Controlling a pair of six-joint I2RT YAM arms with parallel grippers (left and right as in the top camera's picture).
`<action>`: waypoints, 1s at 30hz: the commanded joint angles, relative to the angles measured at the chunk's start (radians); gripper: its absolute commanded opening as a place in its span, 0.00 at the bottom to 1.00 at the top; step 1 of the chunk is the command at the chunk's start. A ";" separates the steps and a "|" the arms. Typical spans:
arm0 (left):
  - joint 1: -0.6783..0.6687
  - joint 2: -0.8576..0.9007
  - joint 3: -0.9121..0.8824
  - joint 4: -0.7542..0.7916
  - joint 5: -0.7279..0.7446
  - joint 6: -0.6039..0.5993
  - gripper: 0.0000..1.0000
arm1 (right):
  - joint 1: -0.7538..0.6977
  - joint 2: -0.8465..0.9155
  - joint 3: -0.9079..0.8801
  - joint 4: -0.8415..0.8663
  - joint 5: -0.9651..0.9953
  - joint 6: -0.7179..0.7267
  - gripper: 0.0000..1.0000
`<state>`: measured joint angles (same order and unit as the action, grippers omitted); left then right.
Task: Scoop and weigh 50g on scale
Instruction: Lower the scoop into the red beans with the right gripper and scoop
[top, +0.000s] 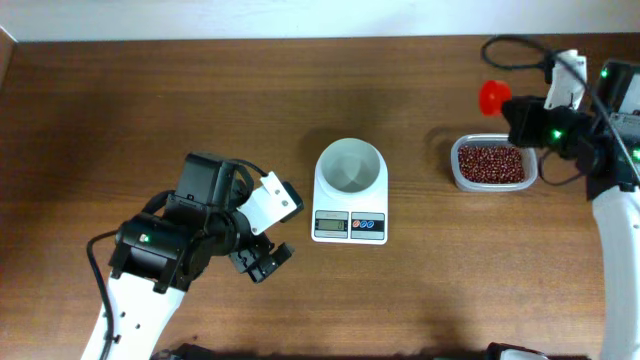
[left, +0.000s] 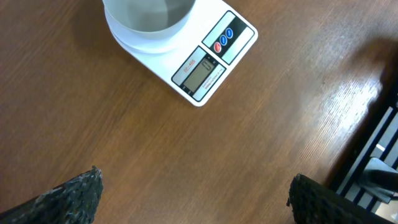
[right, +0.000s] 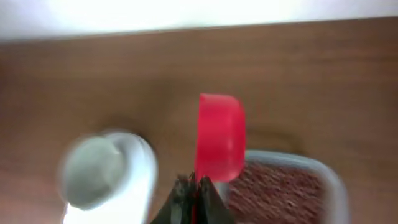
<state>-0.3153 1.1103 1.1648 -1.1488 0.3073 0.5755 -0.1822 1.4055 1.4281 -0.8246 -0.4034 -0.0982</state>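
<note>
**A:** Status?

**B:** The right end effector (right: 194, 196) is clamped shut on the handle of the scoop (top: 493, 95). The red cup hangs by the far-left corner of the tub (top: 453, 168). The wrist view only shows the back of the cup, so I can't tell if it's loaded. The beans (top: 490, 163) are all in the tub, none loose on the worktop (top: 150, 110). The left end effector (top: 262, 262) has its fingers wide apart and holds nothing, parked just left of the scale (top: 349, 212).

**A:** Bowl?

**B:** The bowl (top: 350, 165) sits on the scale platform and looks empty. The display reads 0.

**A:** Risks?

**B:** Three, in my judgement:
- **Spill on the carry.** Tub and bowl are well apart with bare worktop between them. A heaped scoop or a jerky carry will shed beans.
- **Scoop twisting in the grip.** The pinch is on a thin handle, so digging into the beans could turn the scoop and tip the load out.
- **Overshooting 50g.** A full dump could go past target, so the pour needs to be partial tilts. The idle left arm is also close enough to nudge the scale and skew the reading.
</note>
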 joint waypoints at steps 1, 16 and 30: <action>0.004 -0.011 0.018 -0.001 0.003 -0.013 0.99 | 0.021 0.002 0.014 -0.109 0.183 -0.247 0.04; 0.004 -0.011 0.018 -0.001 0.003 -0.013 0.99 | 0.018 0.106 -0.040 -0.151 0.289 -0.235 0.04; 0.004 -0.011 0.018 -0.001 0.003 -0.013 0.99 | 0.018 0.341 -0.040 -0.109 0.442 -0.216 0.04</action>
<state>-0.3153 1.1103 1.1648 -1.1488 0.3069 0.5755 -0.1684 1.7351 1.3998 -0.9375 -0.0113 -0.3252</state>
